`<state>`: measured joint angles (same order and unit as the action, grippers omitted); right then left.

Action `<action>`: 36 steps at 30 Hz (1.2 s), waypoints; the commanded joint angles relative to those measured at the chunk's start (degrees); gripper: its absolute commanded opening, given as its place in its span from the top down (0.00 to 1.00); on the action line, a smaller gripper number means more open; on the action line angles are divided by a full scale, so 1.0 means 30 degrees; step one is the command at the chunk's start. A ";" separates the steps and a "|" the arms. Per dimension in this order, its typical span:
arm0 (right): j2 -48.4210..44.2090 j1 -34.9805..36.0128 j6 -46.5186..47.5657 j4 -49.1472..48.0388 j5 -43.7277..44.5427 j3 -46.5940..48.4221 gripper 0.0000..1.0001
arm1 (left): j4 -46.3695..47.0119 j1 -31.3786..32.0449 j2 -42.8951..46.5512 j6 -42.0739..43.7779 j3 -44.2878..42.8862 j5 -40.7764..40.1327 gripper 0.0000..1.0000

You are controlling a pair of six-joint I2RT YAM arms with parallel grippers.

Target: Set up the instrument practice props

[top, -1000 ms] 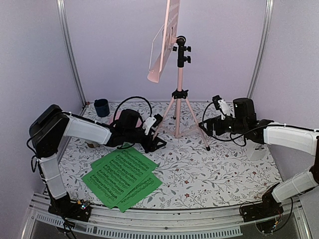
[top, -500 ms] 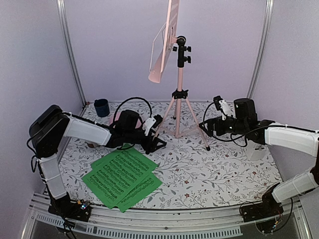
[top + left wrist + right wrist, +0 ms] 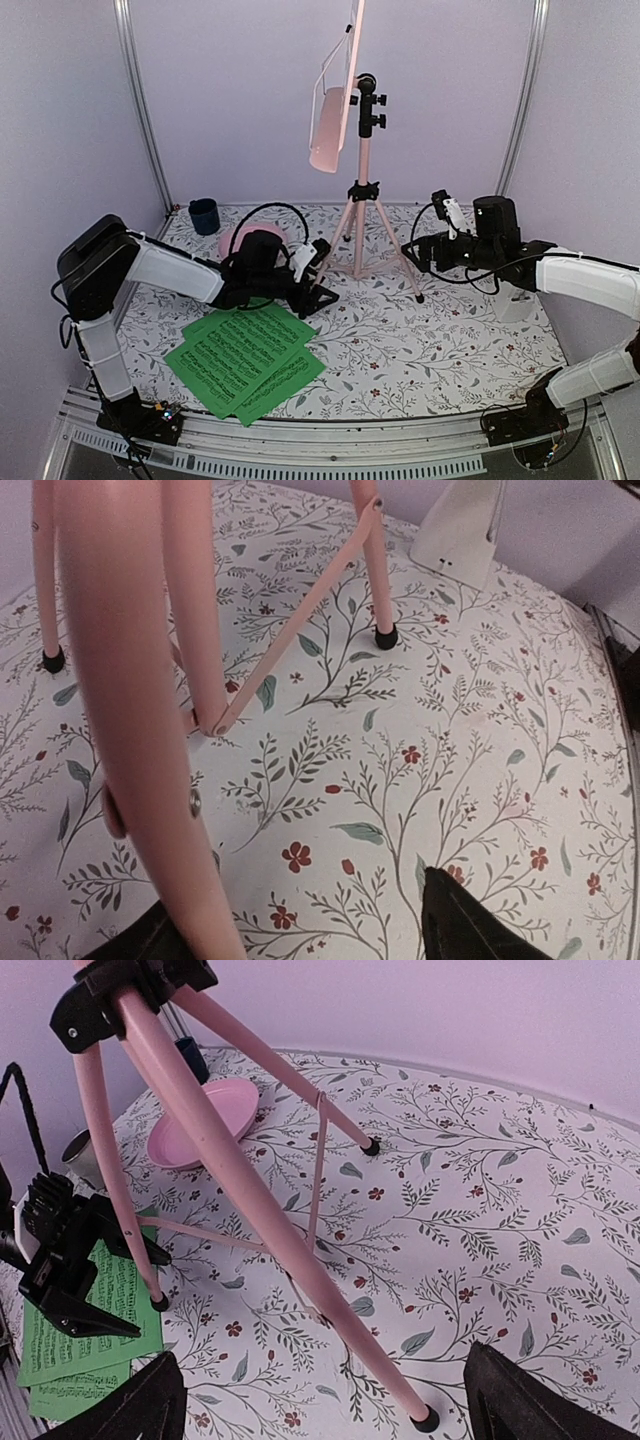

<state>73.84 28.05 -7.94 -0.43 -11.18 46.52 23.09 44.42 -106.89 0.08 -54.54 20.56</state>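
Music stand (image 3: 362, 170): upright at the back middle of the desk (image 3: 420, 340), all three feet down.
Left end effector (image 3: 318, 290): fingers apart, the stand's front-left leg between them; contact unclear.
Right end effector (image 3: 412, 255): spread wide, empty, just beside the stand's right leg.
Green sheets (image 3: 245, 355): fanned flat, near left.
Metronome (image 3: 513, 305): right side, partly behind the right arm.
Pink plate (image 3: 232, 240): half hidden behind the left arm.
Blue cup (image 3: 204, 215): back-left corner.
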 commanded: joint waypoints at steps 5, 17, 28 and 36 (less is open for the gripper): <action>-0.0536 -0.0101 -0.0132 0.0201 0.0216 -0.0159 0.02 | 0.0714 0.2383 0.0230 -0.1179 0.0662 -0.0238 0.29; -0.1139 -0.0228 -0.0157 0.0610 0.0890 -0.0819 0.02 | 0.2263 0.5603 -0.1249 -0.2203 -0.0504 -0.2390 0.30; -0.2446 -0.0471 -0.0106 0.1048 0.1076 -0.1514 0.01 | 0.3348 0.3232 0.1720 0.0640 0.1792 0.0409 0.27; -0.2671 -0.0582 -0.0535 0.1080 0.0828 -0.2023 0.01 | 0.2634 0.0326 0.3227 0.2782 0.1821 0.0463 0.28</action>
<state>67.07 26.89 -8.25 2.66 -8.54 41.47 31.00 48.10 -98.54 3.25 -48.73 22.28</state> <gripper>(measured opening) 0.986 0.719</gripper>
